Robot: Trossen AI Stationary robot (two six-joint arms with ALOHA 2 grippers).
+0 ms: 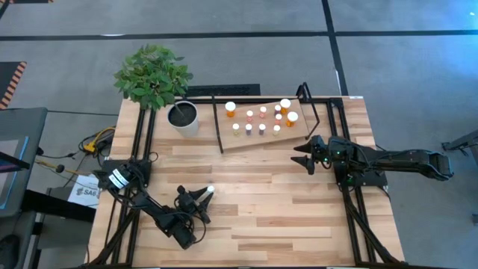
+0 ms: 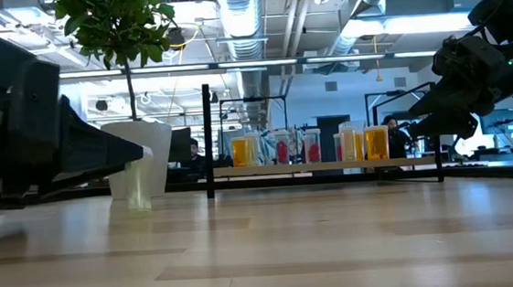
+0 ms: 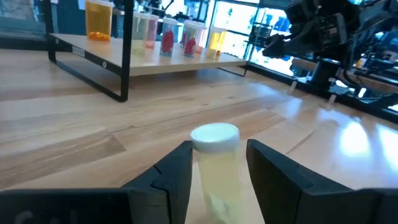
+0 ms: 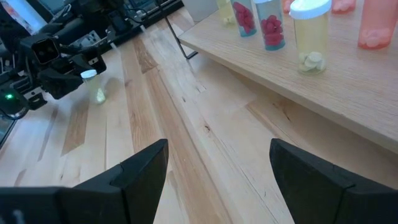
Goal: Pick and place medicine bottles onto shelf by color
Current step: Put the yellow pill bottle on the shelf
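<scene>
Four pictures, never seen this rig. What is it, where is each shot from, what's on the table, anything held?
It is a two-armed robot at a wooden table. One picture looks straight down, one looks level across the tabletop, and two come from cameras on the wrists.

On the table stand a potted plant and a small wooden shelf already carrying about ten white-capped medicine bottles, orange, red and pale.

The left gripper sits left of the table's middle with a pale bottle upright between its fingers; I cannot tell whether they grip it or stand just clear. The right gripper is open and empty, waiting beside the shelf's right end.
</scene>
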